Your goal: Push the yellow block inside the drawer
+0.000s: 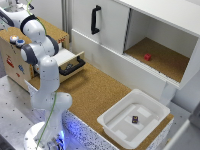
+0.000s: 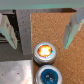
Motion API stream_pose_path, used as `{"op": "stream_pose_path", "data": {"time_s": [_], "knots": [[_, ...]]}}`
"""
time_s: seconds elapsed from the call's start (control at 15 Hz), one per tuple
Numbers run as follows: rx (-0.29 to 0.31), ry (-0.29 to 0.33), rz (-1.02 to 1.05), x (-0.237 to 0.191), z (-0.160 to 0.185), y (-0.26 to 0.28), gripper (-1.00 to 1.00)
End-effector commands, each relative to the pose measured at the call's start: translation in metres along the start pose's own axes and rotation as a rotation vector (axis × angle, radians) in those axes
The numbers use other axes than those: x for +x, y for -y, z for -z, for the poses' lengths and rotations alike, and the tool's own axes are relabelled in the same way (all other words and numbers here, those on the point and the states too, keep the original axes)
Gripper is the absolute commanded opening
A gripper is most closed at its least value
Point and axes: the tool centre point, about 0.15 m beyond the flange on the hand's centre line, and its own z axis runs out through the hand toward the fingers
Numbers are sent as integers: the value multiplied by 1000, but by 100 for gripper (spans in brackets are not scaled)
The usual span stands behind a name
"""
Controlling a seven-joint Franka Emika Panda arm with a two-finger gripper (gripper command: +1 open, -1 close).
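My jaws stand spread wide, with nothing between them; in the wrist view my gripper (image 2: 41, 31) hangs over cork, one translucent finger (image 2: 8, 29) at one side and the other at the far side. The exterior view does not show my jaws at all, since they are past its left edge.

At the exterior view's left sits the plywood box (image 1: 17, 55), and from its face the drawer (image 1: 70, 61) is pulled out, pale-fronted with a black bar handle (image 1: 74, 67), whitish inside. My arm covers much of it, and I cannot make out the yellow block in either view.

The surface is a brown cork mat (image 1: 92, 90) with a speckled edge, lying on a perforated metal table (image 1: 15, 110). Behind it stands a big white cabinet (image 1: 107, 25) with a vertical black handle, and to its right an open compartment holds a small red block (image 1: 147, 57). Nearer the front, at the right, a white plastic tub (image 1: 134, 119) holds a small dark cube (image 1: 135, 119).

Both views show two round lit parts below my fingers, one glowing orange (image 2: 44, 50), one blue (image 2: 49, 76).
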Motion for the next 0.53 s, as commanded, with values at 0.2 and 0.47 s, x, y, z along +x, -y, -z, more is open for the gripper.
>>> {"op": "stream_pose_path", "data": {"time_s": [0.2, 0.47], "knots": [[62, -135, 33, -63, -14, -21, 100], [117, -162, 68, -82, -38, -32, 100]]}}
